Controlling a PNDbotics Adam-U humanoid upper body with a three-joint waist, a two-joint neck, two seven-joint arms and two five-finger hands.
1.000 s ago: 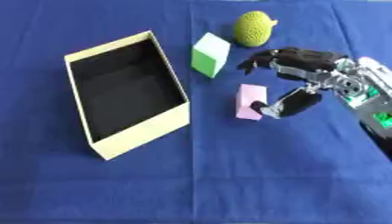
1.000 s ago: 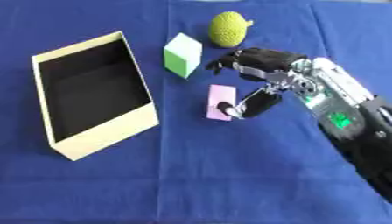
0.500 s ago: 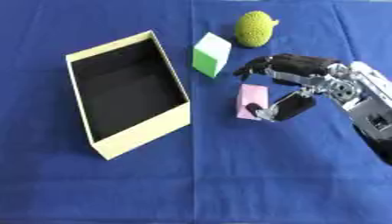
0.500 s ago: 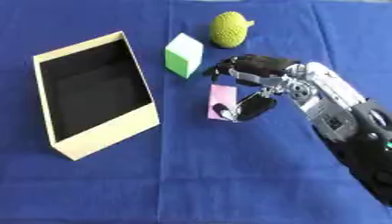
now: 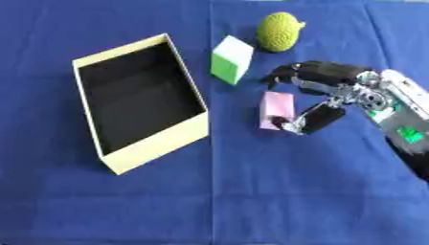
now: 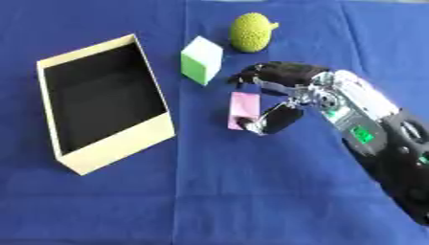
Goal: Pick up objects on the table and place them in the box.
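Left eye view shows the right hand (image 5: 331, 93) closing round the pink block (image 5: 276, 110): its fingers (image 5: 293, 76) arch over the block's far end and the thumb (image 5: 314, 118) reaches to its near right corner, curled but seemingly not yet clamped. So the step in hand looks like the grasp itself. Next the fingers and thumb need to meet on opposite faces of the block, then lift and carry it left to the box (image 5: 151, 143).

That block is a small pale pink cube sitting on the blue-covered desk (image 5: 251, 201), just right of the box. Beyond it lie a green-and-white cube (image 5: 231, 60) and a knobbly yellow-green ball (image 5: 279, 31). No left hand shows.
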